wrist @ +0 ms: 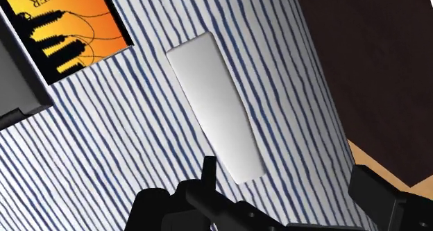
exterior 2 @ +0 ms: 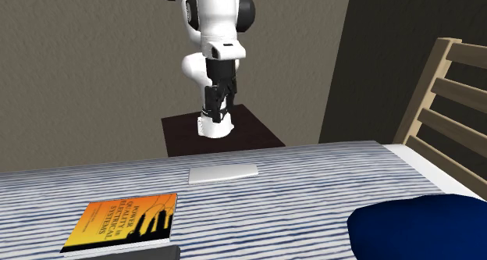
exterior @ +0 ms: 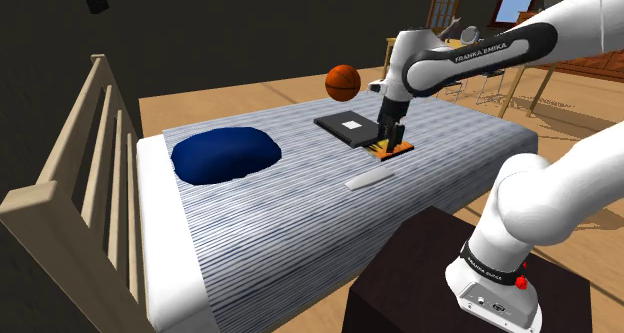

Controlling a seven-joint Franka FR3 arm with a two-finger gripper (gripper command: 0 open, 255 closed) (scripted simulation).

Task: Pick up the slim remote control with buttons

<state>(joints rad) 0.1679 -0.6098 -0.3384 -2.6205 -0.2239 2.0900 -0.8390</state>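
Observation:
The slim remote (exterior: pixel 368 181) (exterior 2: pixel 224 173) is a plain white slab lying flat on the striped bed cover; no buttons can be made out on it. In the wrist view the remote (wrist: pixel 215 115) lies just ahead of the gripper (wrist: pixel 291 195), its near end close to one fingertip (wrist: pixel 208 168). My gripper (exterior: pixel 390 139) (exterior 2: pixel 213 104) hangs above the bed, near the remote. The black fingers stand apart with nothing between them.
The orange book (exterior 2: pixel 125 219) (wrist: pixel 66 28) lies beside a dark flat book (exterior: pixel 350 126). A blue pillow (exterior: pixel 225 153) (exterior 2: pixel 421 227) lies near the wooden headboard (exterior: pixel 80 171). A basketball (exterior: pixel 342 82) sits past the bed. The dark stand (exterior: pixel 440 271) abuts the bed edge near the remote.

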